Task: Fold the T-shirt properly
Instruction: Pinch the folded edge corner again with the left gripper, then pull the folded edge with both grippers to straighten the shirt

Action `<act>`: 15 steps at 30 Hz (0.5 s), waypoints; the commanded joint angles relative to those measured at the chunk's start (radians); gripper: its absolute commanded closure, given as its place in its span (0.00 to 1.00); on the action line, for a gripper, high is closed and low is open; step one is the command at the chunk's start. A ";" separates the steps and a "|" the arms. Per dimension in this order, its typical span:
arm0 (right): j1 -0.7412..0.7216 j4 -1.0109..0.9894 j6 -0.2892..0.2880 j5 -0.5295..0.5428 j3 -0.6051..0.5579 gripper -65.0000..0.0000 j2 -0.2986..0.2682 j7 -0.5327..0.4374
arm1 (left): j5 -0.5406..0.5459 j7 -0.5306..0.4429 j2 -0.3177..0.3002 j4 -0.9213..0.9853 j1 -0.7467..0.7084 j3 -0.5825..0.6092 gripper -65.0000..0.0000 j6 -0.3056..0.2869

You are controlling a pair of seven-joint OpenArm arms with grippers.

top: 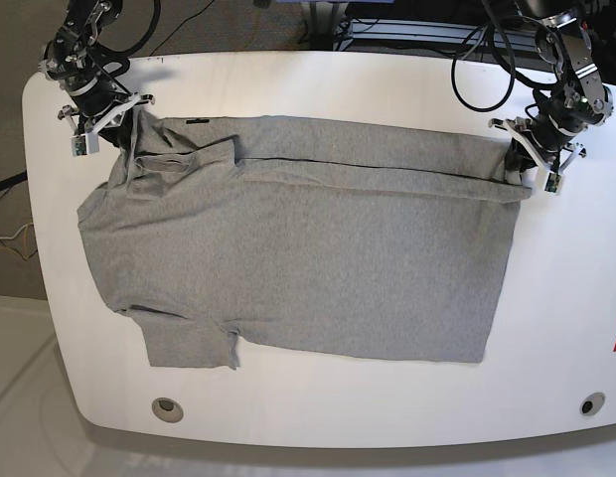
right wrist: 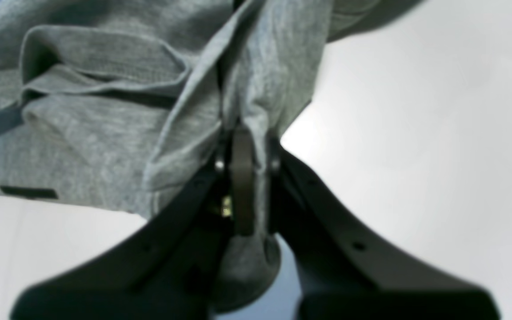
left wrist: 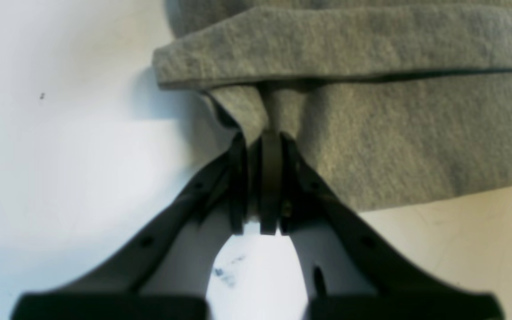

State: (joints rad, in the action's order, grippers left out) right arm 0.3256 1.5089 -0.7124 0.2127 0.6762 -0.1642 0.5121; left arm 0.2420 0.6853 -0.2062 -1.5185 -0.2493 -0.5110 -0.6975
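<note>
The large heather-grey cotton T-shirt (top: 298, 248) lies spread on the white table (top: 338, 407), plain side up, with its far edge folded over into a long band. The left gripper (left wrist: 262, 138) pinches a bunch of the cloth at the corner of this fold. The right gripper (right wrist: 245, 138) pinches gathered cloth at the other far corner.

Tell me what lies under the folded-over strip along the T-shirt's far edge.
More grey cloth of the T-shirt itself, spread on the white table. Whatever is tucked inside that fold, including any print, is covered and cannot be seen.
</note>
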 commanded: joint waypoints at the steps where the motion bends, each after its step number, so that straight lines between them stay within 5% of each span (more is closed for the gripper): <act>1: 0.010 -0.009 0.014 -0.077 0.001 0.97 -0.019 0.046 | -0.034 0.043 -0.011 -0.004 -0.018 -0.002 0.97 -0.001; 15: 0.051 -0.009 0.014 -0.081 0.118 0.97 -0.038 0.030 | -0.062 0.043 -0.012 -0.004 -0.023 -0.079 0.97 -0.001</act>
State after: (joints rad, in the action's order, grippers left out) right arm 0.3634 1.4975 -0.7158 0.1852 0.7818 -0.1917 0.4927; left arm 0.2440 0.6895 -0.2066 -1.5192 -0.2695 -0.5819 -0.7090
